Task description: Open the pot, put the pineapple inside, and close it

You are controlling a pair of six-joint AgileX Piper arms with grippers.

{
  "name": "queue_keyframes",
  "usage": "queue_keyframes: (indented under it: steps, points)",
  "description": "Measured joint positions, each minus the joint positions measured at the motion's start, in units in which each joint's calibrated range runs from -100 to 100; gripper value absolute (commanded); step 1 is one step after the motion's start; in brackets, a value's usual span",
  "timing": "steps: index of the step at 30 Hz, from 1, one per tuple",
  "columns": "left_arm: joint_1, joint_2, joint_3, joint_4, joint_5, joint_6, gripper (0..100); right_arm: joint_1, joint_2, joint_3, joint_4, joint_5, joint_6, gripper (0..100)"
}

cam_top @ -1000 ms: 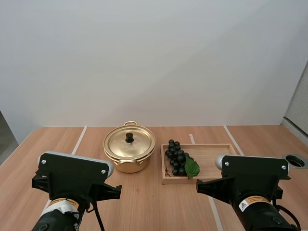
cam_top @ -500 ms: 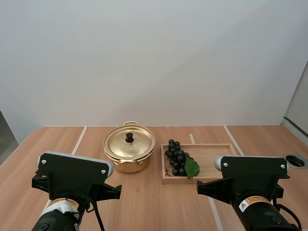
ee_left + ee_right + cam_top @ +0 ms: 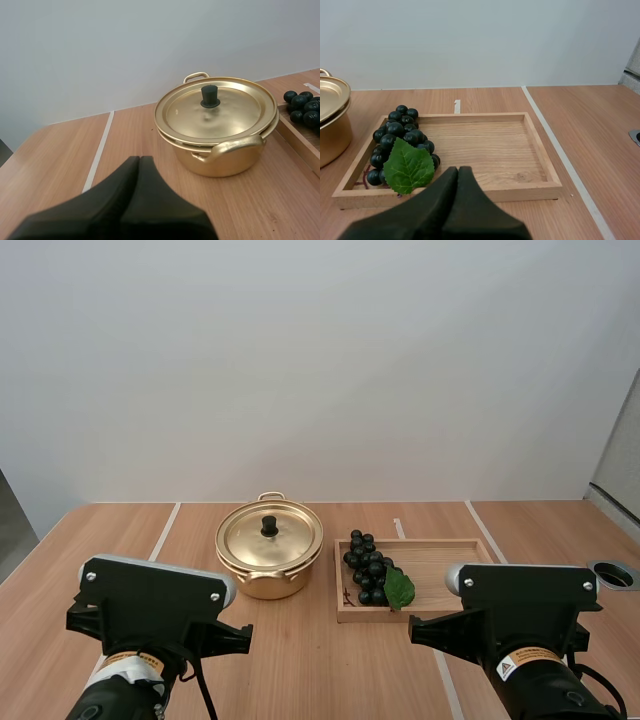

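Observation:
A gold pot (image 3: 268, 562) stands on the wooden table with its lid (image 3: 215, 108) on, a black knob (image 3: 210, 96) at the lid's centre. To its right, a bunch of dark grapes (image 3: 368, 568) with a green leaf (image 3: 409, 167) lies at the left end of a wooden tray (image 3: 440, 570). No pineapple is in view. My left gripper (image 3: 140, 161) is shut on nothing, short of the pot and to its left. My right gripper (image 3: 458, 171) is also shut on nothing, just in front of the tray's near rim (image 3: 520, 192).
Pale tape lines (image 3: 163, 532) cross the tabletop. A round hole (image 3: 612, 574) with a dark ring sits near the table's right edge. Bare wood lies left of the pot and right of the tray.

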Motion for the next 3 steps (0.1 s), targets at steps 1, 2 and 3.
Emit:
queue_keyframes:
  steps: [1, 2, 3]
  points:
    - [0.0, 0.0, 0.0, 0.0, 0.0, 0.0, 0, 0.0, 0.0, 0.0, 0.0, 0.0, 0.0, 0]
    - [0.0, 0.0, 0.0, 0.0, 0.0, 0.0, 0, 0.0, 0.0, 0.0, 0.0, 0.0, 0.0, 0]
    - [0.0, 0.0, 0.0, 0.0, 0.0, 0.0, 0, 0.0, 0.0, 0.0, 0.0, 0.0, 0.0, 0]
